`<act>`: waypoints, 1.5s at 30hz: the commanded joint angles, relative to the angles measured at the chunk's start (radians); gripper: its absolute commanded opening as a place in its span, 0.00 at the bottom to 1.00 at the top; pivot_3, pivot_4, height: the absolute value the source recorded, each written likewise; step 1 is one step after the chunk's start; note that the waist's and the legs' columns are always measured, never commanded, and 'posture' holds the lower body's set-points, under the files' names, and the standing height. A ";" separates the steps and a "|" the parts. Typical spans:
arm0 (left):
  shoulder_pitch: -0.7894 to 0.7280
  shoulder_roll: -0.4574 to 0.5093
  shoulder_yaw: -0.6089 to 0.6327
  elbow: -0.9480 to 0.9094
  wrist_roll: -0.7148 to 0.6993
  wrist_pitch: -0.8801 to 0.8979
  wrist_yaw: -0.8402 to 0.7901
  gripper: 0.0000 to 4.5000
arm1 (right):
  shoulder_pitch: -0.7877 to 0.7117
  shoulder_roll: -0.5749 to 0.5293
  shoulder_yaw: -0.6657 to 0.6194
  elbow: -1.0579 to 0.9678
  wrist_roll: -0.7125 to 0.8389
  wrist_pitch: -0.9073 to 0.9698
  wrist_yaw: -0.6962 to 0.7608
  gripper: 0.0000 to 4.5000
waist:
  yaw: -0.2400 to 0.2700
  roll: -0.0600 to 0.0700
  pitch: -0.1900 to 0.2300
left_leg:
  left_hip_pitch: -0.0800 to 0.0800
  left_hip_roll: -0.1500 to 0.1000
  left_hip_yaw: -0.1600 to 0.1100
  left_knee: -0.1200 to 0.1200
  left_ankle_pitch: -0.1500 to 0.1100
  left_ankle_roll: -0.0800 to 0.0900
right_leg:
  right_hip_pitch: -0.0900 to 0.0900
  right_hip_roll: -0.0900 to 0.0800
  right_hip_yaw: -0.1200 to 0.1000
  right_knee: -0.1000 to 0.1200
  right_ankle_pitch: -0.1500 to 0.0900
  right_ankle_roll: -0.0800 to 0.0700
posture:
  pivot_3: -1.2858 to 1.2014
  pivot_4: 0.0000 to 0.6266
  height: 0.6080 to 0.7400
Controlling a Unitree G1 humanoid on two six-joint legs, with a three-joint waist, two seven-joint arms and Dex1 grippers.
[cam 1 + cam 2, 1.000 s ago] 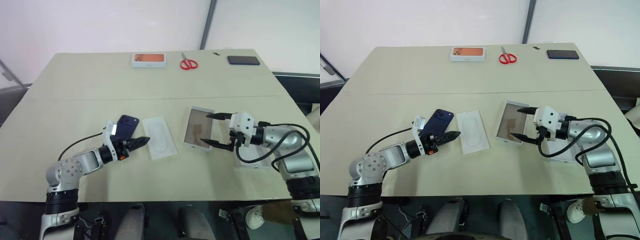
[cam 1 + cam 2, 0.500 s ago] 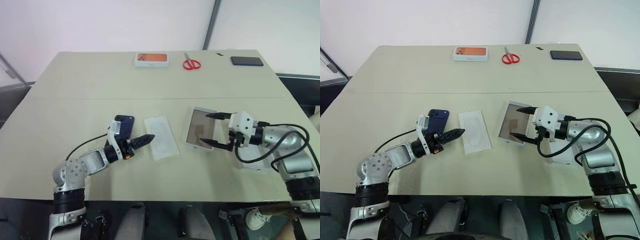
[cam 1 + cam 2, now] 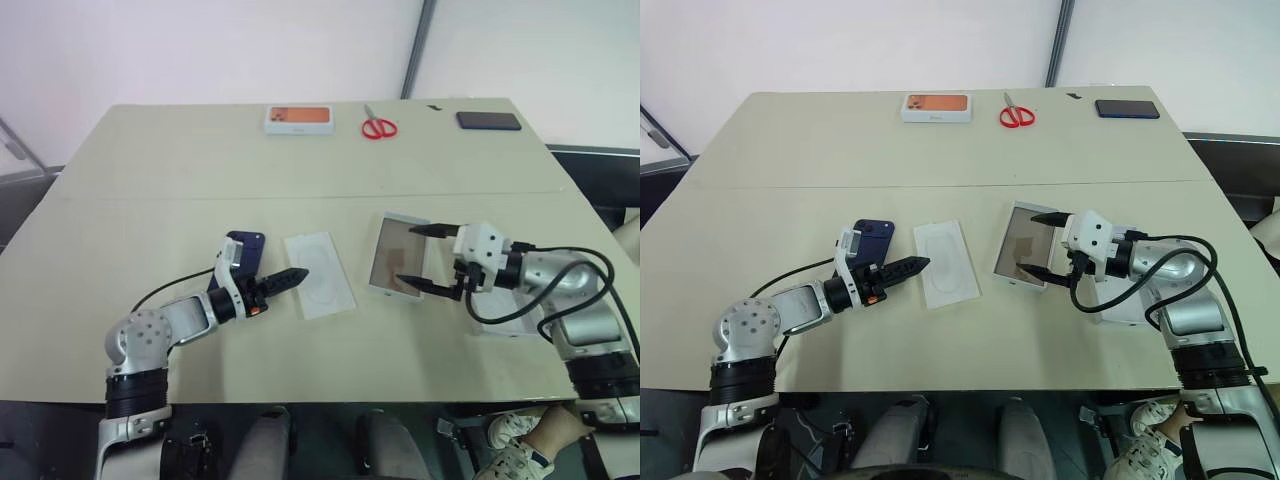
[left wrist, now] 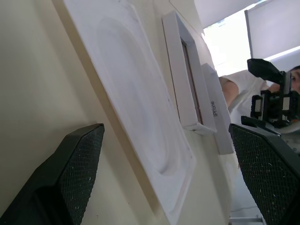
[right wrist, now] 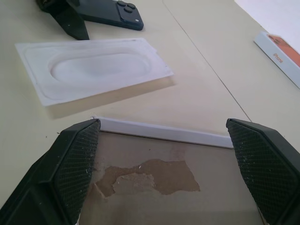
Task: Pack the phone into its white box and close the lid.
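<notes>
Left gripper [image 3: 285, 277] is spread wide open with nothing in it, fingers pointing across the table [image 3: 150, 170] toward the thin white insert [image 3: 320, 288] with the oval recess. The phone [image 3: 240, 255] lies flat on the table just behind that gripper's wrist, camera bump on the far end. Right gripper [image 3: 420, 260] is also wide open and empty, one finger on each side of the near end of the white box [image 3: 398, 268], hovering over its brownish floor. The lid [image 3: 515, 318] sits under the right forearm, mostly hidden by the arm and its cable. Along the far edge: a white box with the orange picture [image 3: 298, 119], red scissors [image 3: 378, 128] and a flat black slab [image 3: 488, 121].

From the right eye it's the same layout, phone beside the left wrist, insert between the two arms, white box at the right gripper.

Left wrist view: the two black fingers [image 4: 70, 178] stand far apart, nothing gripped between them. The insert [image 4: 140, 108] runs right up the middle, then the white box [image 4: 185, 84] beyond it, then the lid [image 4: 216, 112] on its edge side, with the right gripper [image 4: 269, 101] past that.

Right wrist view: fingers [image 5: 77, 164] wide apart over the white box's floor [image 5: 154, 173], which has a torn patch. The insert [image 5: 93, 70] lies beyond the box wall, and the phone [image 5: 115, 9] further on beside the left gripper's finger [image 5: 70, 21].
</notes>
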 commanded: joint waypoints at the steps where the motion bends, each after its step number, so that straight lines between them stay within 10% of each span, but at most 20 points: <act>1: -0.013 -0.003 0.001 0.011 -0.001 -0.010 0.000 1.00 | -0.019 0.004 -0.006 -0.019 0.001 -0.009 -0.009 1.00 | 0.000 0.000 0.000 | 0.000 0.000 0.000 0.000 0.000 0.000 | 0.000 0.000 0.000 0.000 0.000 0.000 | 0.52 0.24 1.00; 24: 0.008 -0.025 -0.053 0.037 0.031 -0.032 -0.030 1.00 | -0.025 0.000 -0.010 -0.033 0.001 -0.004 -0.024 1.00 | 0.001 0.000 0.000 | 0.000 0.000 0.000 0.000 0.000 0.000 | 0.000 0.000 0.000 0.000 0.000 0.000 | 0.52 0.24 1.00; 31: 0.002 -0.036 -0.058 0.065 0.041 -0.039 -0.023 0.36 | -0.021 -0.002 -0.014 -0.039 0.002 -0.004 -0.028 1.00 | 0.001 0.000 0.000 | 0.000 0.000 0.000 0.000 0.000 0.000 | 0.000 0.000 0.000 0.000 0.000 0.000 | 0.52 0.24 1.00; 45: -0.024 -0.011 -0.046 0.107 0.048 -0.016 -0.003 0.36 | -0.015 -0.002 -0.015 -0.042 0.002 -0.005 -0.039 1.00 | 0.000 0.000 0.000 | 0.000 0.000 0.000 0.000 0.000 0.000 | 0.000 0.000 0.000 0.000 0.000 0.000 | 0.52 0.24 1.00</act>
